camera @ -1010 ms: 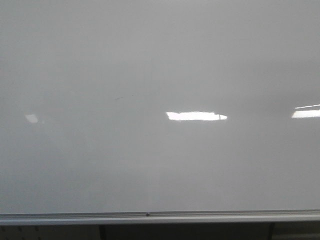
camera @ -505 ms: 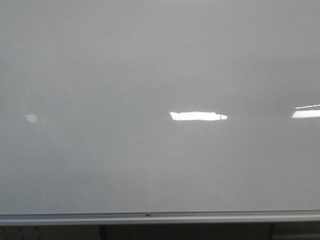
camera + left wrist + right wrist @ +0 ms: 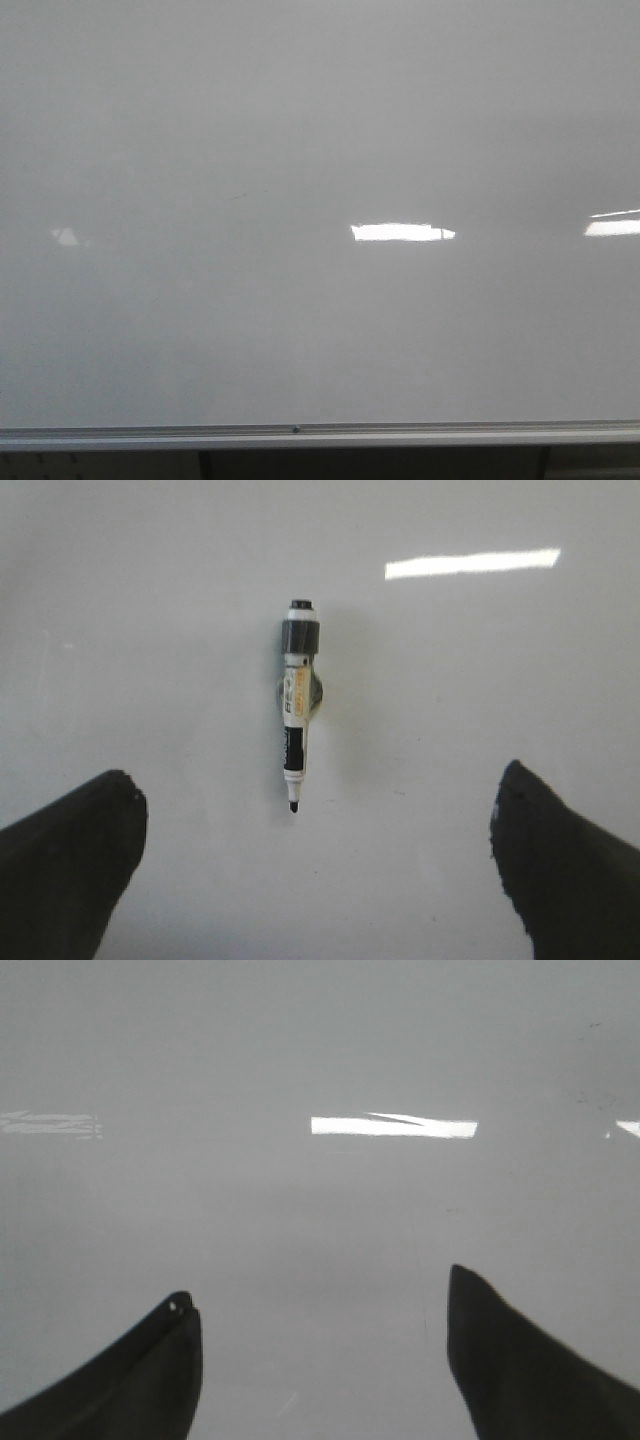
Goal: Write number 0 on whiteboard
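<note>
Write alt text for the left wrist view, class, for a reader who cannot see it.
An uncapped black marker with a white labelled barrel is seen against the glossy pale whiteboard, centred ahead of the open left gripper, whose two dark fingertips show at either side and hold nothing. A bright bar of reflected light crosses the board beyond the marker.

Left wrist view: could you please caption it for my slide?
Open left gripper facing an uncapped marker on the blank whiteboard.

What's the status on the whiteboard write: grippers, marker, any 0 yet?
Left gripper open, marker ahead of it, uncapped, not gripped. Right gripper open, empty. Whiteboard blank, no 0. Nothing in the way.
</note>
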Controlling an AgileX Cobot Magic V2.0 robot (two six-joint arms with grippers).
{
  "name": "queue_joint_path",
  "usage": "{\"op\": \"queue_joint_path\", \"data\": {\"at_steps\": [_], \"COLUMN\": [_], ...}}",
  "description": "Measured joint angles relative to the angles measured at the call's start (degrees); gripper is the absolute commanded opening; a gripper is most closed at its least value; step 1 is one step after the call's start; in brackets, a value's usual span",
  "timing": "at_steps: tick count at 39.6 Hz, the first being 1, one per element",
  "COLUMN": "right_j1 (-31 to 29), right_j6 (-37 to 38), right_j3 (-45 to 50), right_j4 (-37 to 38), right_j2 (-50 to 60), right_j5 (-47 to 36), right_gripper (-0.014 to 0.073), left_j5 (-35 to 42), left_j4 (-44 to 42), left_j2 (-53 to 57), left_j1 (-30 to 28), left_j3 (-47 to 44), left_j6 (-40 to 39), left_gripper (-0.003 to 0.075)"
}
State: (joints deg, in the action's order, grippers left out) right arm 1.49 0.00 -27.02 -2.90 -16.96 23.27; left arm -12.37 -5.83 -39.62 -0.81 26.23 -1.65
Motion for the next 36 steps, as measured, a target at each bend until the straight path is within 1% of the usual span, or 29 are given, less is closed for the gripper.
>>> {"op": "queue_joint_path", "data": {"at_steps": [5, 11, 13, 21, 31, 36], "right_j1": [0.0, 0.0, 0.0, 0.0, 0.0, 0.0], "right_j6": [0.0, 0.0, 0.0, 0.0, 0.0, 0.0], "right_j3": [0.0, 0.0, 0.0, 0.0, 0.0, 0.0], "right_j4": [0.0, 0.0, 0.0, 0.0, 0.0, 0.0], "right_j2": [0.0, 0.0, 0.0, 0.0, 0.0, 0.0], "right_j5": [0.0, 0.0, 0.0, 0.0, 0.03, 0.03], "right_gripper": [0.0541, 0.0541, 0.0541, 0.0541, 0.0541, 0.0541], "left_j5": [4.99, 10.37, 11.29, 12.92, 13.53, 13.66], "left_j4": [-0.69, -0.93, -0.93, -0.93, -1.12, -1.22], "left_j2": [-8.73, -17.11, -19.9, -30.78, -43.12, -47.25], "left_j1": [0.0, -1.12, -1.93, -5.45, -5.87, -5.87], "left_j3": [0.0, 0.24, 0.62, 5.35, 11.95, 14.34], "left_j6": [0.0, 0.0, 0.0, 0.0, 0.0, 0.0], "left_gripper": [0.0664, 0.0602, 0.0598, 0.0598, 0.0598, 0.0598]}}
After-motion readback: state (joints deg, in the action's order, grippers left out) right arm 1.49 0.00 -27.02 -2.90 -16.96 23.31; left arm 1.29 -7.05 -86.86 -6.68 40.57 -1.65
